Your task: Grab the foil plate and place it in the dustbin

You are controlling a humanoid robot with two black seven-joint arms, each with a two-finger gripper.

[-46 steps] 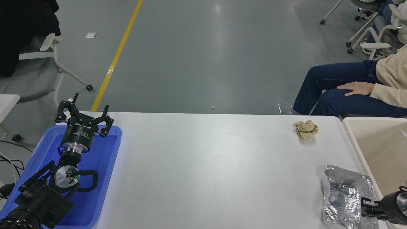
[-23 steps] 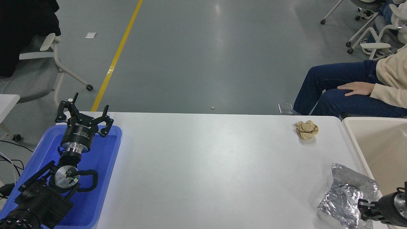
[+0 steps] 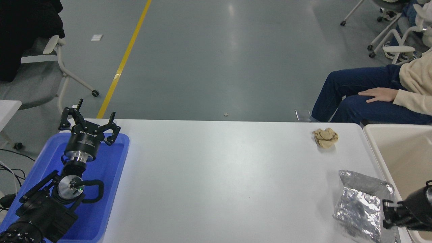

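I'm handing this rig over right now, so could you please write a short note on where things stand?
Left gripper: open, parked over the blue tray, idle.
Right gripper: at the lower right, shut on the foil plate by its right edge; the plate looks tilted up, near the table's front right corner.
Dustbin: beside the table's right end, next to the plate.
Done: plate grasped.
Left: carry it right over the bin rim and release.
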